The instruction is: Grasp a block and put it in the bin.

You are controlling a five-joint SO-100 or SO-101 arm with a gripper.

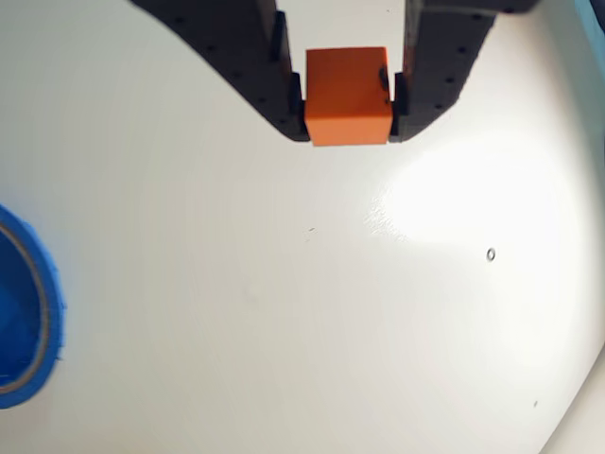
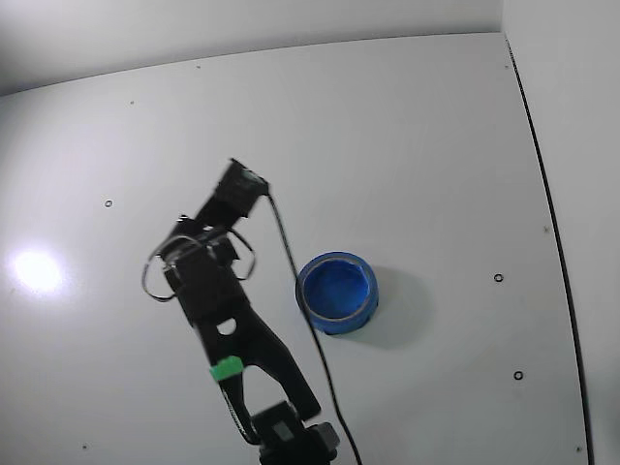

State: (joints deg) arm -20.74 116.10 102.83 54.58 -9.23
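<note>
We're looking across the white bench (image 2: 407,126); the blue bin (image 2: 336,292) is sitting near its middle, cut off at the wrist view's left edge. The pincer (image 1: 349,112) is clamping the block (image 1: 347,95), looking orange here, above bare bench; the fixed view is hiding it.

The wrist view looks closely down past the gripper (image 1: 348,132); the fixed view looks from high above, sharing the blue bin (image 2: 337,292).

The table (image 2: 407,136) is white and smooth. A bright spot of light (image 2: 37,270) shines on it. Little round holes (image 2: 498,278) dot the top. A dark seam (image 2: 542,194) runs down one side.
</note>
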